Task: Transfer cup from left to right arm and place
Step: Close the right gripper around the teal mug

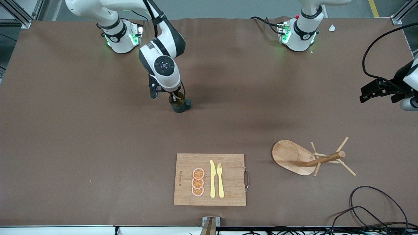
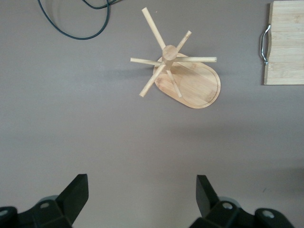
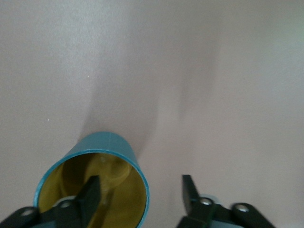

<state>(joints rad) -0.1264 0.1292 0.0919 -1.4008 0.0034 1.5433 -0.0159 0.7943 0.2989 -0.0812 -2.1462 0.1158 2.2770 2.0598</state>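
Cup: the small dark teal ribbed mug with a loop handle and yellow-brown inside [image 1: 179, 105] stood upright, mouth up, on the brown table [image 1: 81, 147], toward the right arm's end. It was farther from the front camera than the bamboo cutting board [image 1: 232, 163] and well apart from it. Whether its base was fully down I could not tell.

Right gripper: the right gripper [image 1: 176, 98] was directly over the mug with its fingers spread. In the right wrist view one finger [image 3: 92, 192] reached inside the mouth and the other [image 3: 189, 190] stood outside, clear of the teal wall [image 3: 111, 145]. Nothing was pinched.

Left gripper: the left gripper [image 1: 363, 97] waited at the left arm's end of the table, fingers spread and empty, over bare table near the wooden peg rack on its oval base [image 2: 190, 80].

Step in hand: the right gripper closing over the mug to grasp it.

How to do it well: keep the inner finger inside the mouth and lift only once the wall is gripped. Close the fingers squarely on the wall, because any sideways drift would tip or drag the mug.

Risk: the inner finger sat close to the wall, so a sideways drift could tip the mug over.

Other things: a yellow knife [image 1: 212, 179], a yellow fork [image 1: 220, 179] and orange slices [image 1: 198, 182] lay on the board, away from the work.
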